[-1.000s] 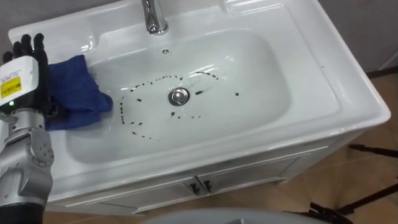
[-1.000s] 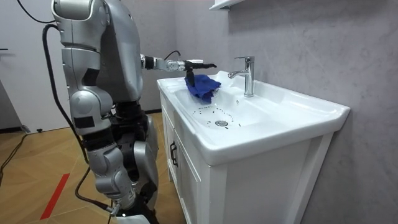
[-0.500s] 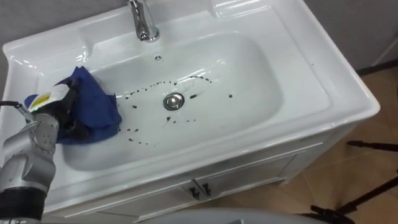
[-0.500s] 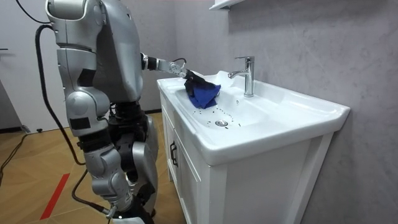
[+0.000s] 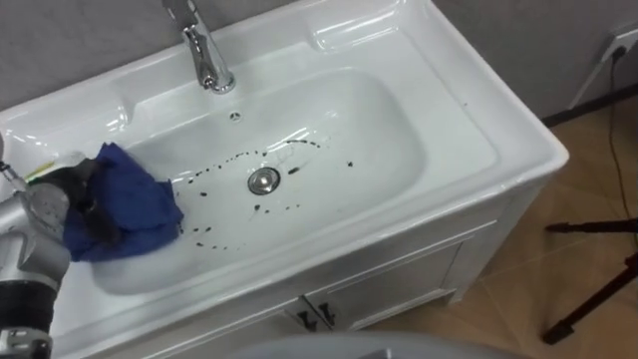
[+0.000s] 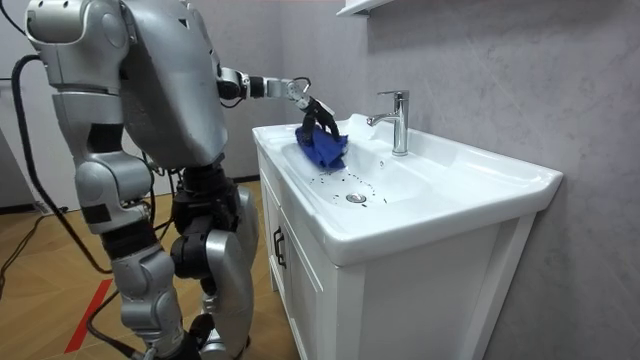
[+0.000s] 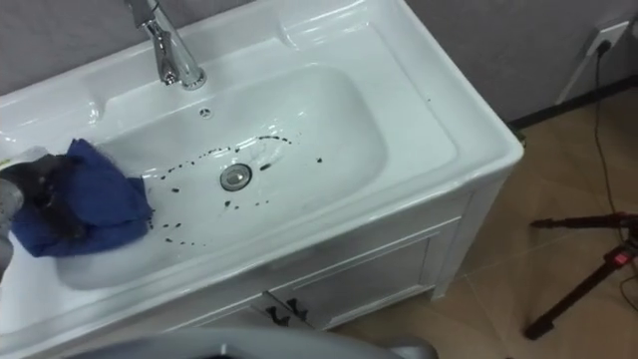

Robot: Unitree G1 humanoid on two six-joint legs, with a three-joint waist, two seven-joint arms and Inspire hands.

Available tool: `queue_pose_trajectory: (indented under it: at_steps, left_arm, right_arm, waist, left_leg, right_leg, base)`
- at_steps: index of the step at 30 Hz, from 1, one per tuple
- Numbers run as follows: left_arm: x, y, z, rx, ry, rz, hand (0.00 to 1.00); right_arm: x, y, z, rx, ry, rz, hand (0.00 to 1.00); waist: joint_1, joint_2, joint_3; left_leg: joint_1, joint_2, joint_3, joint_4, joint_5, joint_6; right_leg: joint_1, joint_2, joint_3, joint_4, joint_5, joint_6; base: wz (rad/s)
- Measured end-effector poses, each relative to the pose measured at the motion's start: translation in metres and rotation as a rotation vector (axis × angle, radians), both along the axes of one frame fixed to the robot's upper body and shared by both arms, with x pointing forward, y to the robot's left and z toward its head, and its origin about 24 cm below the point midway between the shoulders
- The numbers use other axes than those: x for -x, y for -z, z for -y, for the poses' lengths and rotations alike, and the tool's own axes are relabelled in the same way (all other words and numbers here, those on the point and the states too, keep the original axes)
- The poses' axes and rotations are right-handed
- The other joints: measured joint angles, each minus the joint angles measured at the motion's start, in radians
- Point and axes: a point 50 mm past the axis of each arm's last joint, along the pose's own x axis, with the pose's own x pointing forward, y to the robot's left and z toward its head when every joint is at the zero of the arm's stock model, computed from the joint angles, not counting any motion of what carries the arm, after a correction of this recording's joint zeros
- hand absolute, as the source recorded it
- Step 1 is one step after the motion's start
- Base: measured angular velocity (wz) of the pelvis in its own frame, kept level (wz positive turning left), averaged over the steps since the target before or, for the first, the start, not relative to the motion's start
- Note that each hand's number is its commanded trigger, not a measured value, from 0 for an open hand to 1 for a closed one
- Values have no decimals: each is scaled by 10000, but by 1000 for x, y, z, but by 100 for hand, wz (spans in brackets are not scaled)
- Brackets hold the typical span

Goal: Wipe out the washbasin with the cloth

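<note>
Item: white basin point(image 5: 478, 110), set in a worktop over a white cabinet point(image 5: 399, 284) with two small dark door handles point(image 5: 317, 317).

Fittings: a chrome tap point(image 5: 204, 55) is mounted at the back rim; a round metal drain point(image 5: 263, 180) is set in the bowl's floor.

Soiling: a loose ring of dark spots point(image 5: 214, 234) is scattered around the drain and lies closest to the cloth on the bowl's left side.

Task's thing: a blue cloth point(image 5: 130, 204) is bunched against the bowl's left inner slope, beside the nearest spots. It is touched by the left hand point(image 5: 78, 189), whose dark fingers are still nearly fully open and starting to close. Between cloth and spots nothing is seen to stand in the way.

Surroundings: a wooden floor point(image 5: 558, 249) is seen to the right of the cabinet, with dark stand legs point(image 5: 598, 289) resting on it. A socket point(image 5: 626, 42) is fitted low on the grey wall. In the room view, a textured grey wall point(image 6: 480, 70) rises behind the tap and a white shelf edge point(image 6: 360, 6) is seen above.

Robot: stood upright at the basin's left end, left arm extended over the rim.
</note>
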Motion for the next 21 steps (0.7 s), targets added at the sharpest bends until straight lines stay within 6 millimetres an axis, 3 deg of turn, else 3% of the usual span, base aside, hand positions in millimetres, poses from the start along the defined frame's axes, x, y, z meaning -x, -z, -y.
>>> queue_pose_trajectory:
  at_steps: [9,21]
  left_arm:
    - [5,-12,-18,-588,-815,-558,100]
    - [6,-16,-18,-514,-1012,-753,100]
  right_arm:
    - [-1,-1,2,112,-317,-108,0]
    - [-3,-1,2,190,-145,-5,0]
  waist:
    - [-7,0,19]
    - [22,27,49]
  left_leg:
    - [-8,16,79,-12,0,0]
    - [-185,28,82,-5,0,0]
  right_leg:
    - [-5,11,-5,-14,-32,-23]
    - [-134,-2,-139,-116,-40,-25]
  base:
    - [-4]
    - [2]
